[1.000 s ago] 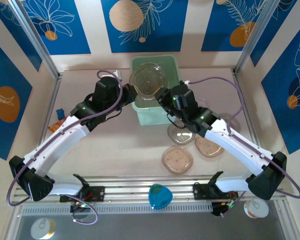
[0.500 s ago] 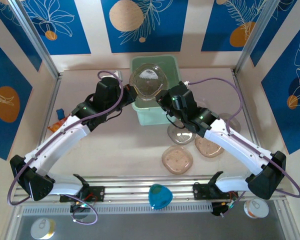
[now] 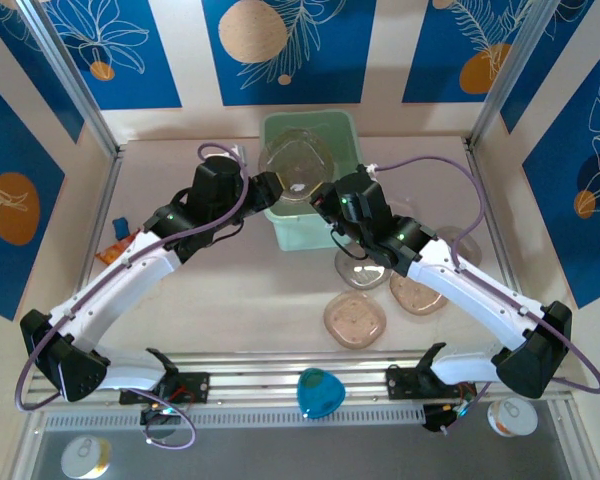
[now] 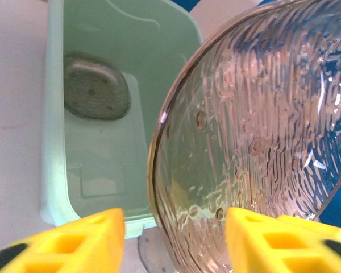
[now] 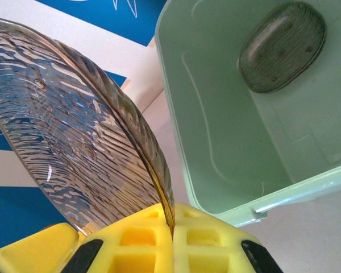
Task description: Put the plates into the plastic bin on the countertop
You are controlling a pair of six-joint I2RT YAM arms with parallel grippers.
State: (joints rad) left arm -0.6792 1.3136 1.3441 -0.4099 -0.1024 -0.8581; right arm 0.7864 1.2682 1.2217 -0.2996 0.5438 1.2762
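The ribbed smoky translucent plate (image 3: 296,168) hung tilted over the left side of the mint-green plastic bin (image 3: 298,236), rim pinched by the right gripper (image 5: 171,227) (the left gripper (image 4: 173,226) gaped open); that edge-hold risked slipping.

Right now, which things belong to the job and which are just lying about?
Job: ribbed translucent plate in right pincer; mint-green plastic bin; grey plate inside it; tinted plates on countertop.
Lying about: orange snack packet; teal object on front rail.
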